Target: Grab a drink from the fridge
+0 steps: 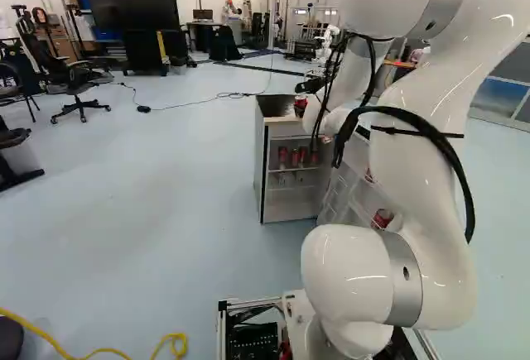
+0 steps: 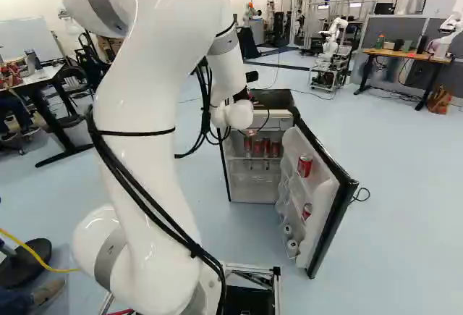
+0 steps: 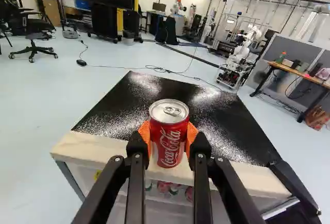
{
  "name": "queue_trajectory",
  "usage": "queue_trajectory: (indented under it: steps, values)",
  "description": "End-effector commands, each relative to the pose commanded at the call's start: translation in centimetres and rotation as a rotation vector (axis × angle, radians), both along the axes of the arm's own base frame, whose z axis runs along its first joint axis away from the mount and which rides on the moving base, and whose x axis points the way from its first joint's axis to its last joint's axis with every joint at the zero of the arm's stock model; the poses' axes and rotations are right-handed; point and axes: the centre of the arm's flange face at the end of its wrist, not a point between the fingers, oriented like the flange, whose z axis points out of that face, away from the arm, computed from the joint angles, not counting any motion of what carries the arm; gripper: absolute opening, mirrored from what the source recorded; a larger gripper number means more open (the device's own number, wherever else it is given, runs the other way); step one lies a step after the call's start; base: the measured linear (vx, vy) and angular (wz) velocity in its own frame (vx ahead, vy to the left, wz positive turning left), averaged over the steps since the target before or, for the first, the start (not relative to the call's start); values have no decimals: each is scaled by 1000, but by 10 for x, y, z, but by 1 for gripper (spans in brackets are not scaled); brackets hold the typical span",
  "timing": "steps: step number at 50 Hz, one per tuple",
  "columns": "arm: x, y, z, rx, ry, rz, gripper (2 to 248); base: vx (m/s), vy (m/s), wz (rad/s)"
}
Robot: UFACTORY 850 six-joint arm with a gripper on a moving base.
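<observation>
My gripper [image 2: 243, 95] is up at the front of the small fridge's black top [image 2: 273, 99], largely hidden behind the arm's wrist. In the wrist view the gripper [image 3: 169, 137] has its orange pads on both sides of a red drink can [image 3: 169, 149], shut on it. The can stands upright in the grip, in front of the fridge's top and pale front edge [image 3: 98, 151]; whether it touches that edge I cannot tell. The fridge door [image 2: 329, 210] hangs open. More red cans [image 2: 265, 147] stand on the upper shelf, and others [image 2: 304, 165] sit in the door racks.
The open door juts out toward the base, right of the cabinet in the right base view. A cable [image 1: 199, 103] lies on the floor beyond. Farther off are a desk [image 2: 405, 56], an office chair [image 1: 73, 87] and another robot [image 2: 333, 40]. A yellow cable [image 1: 99, 350] lies near the base.
</observation>
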Motion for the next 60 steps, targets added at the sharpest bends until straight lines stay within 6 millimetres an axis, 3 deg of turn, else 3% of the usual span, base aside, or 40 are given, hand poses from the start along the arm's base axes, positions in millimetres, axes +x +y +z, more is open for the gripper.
queue_trajectory:
  steps: [14,40,41,46,47,51,52,56,57,60]
  values:
    - [20,-1,-3,-3,-12,7,89,0,0,0]
    - [23,-2,-7,-2,-6,8,91,0,0,0]
    - [23,-2,-7,-2,-6,8,118,0,0,0]
    - [23,-2,-7,-2,-6,8,118,0,0,0]
    - [23,-2,-7,-2,-6,8,152,0,0,0]
    - [23,-2,-7,-2,-6,8,152,0,0,0]
    - [23,-2,-7,-2,-6,8,187,0,0,0]
    - [22,-2,-7,-2,-6,8,187,0,0,0]
    - [21,-2,-7,-2,-6,8,223,0,0,0]
    - [18,-1,-7,-1,-4,7,223,0,0,0]
